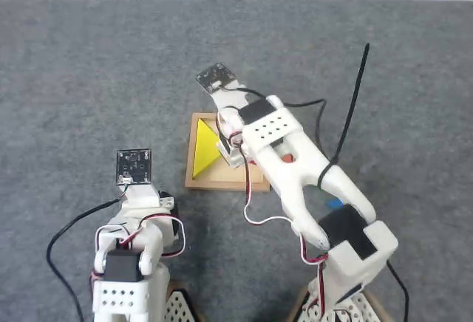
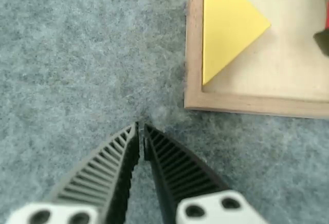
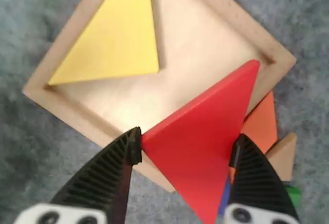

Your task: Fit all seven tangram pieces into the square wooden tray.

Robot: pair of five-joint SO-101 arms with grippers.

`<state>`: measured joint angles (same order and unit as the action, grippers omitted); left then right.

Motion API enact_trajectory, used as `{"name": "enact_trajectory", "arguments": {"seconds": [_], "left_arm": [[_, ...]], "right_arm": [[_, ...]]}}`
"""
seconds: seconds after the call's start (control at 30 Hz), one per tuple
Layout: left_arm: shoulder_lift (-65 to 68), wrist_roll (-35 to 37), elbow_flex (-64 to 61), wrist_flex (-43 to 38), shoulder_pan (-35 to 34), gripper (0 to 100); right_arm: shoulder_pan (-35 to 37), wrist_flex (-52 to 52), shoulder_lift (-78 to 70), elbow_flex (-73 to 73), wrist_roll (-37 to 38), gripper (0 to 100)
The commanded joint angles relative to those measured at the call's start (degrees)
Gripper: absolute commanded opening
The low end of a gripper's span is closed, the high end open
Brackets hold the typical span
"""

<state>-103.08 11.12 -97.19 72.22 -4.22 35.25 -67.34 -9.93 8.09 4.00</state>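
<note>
My right gripper (image 3: pixel 187 147) clamps the red triangle (image 3: pixel 216 111), held over the tray (image 3: pixel 241 21) edge. Yellow triangle (image 3: pixel 118 39) lies inside. Left gripper (image 2: pixel 141 129) clenched empty above carpet (image 2: pixel 77 54), near the tray.

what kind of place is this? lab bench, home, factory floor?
Probably a lab or hobby test bench: a grey felt-like mat as work surface, a wooden tray holding a yellow triangle, the right gripper clamped on a red triangle, the left gripper shut above bare mat.
</note>
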Motion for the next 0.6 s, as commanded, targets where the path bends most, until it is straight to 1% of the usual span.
{"name": "enact_trajectory", "arguments": {"seconds": [0.0,0.2,0.47,0.57], "left_arm": [[-1.14,-0.62,0.75,0.09,-0.35,1],[-1.14,-0.62,0.75,0.09,-0.35,1],[-1.14,-0.62,0.75,0.09,-0.35,1],[-1.14,-0.62,0.75,0.09,-0.35,1]], "right_arm": [[1.01,1.89,5.05,0.53,3.96,18.3],[4.88,3.12,4.97,0.62,6.95,18.3],[4.88,3.21,4.97,0.79,12.04,18.3],[5.05,5.23,4.97,2.73,13.45,18.3]]}}
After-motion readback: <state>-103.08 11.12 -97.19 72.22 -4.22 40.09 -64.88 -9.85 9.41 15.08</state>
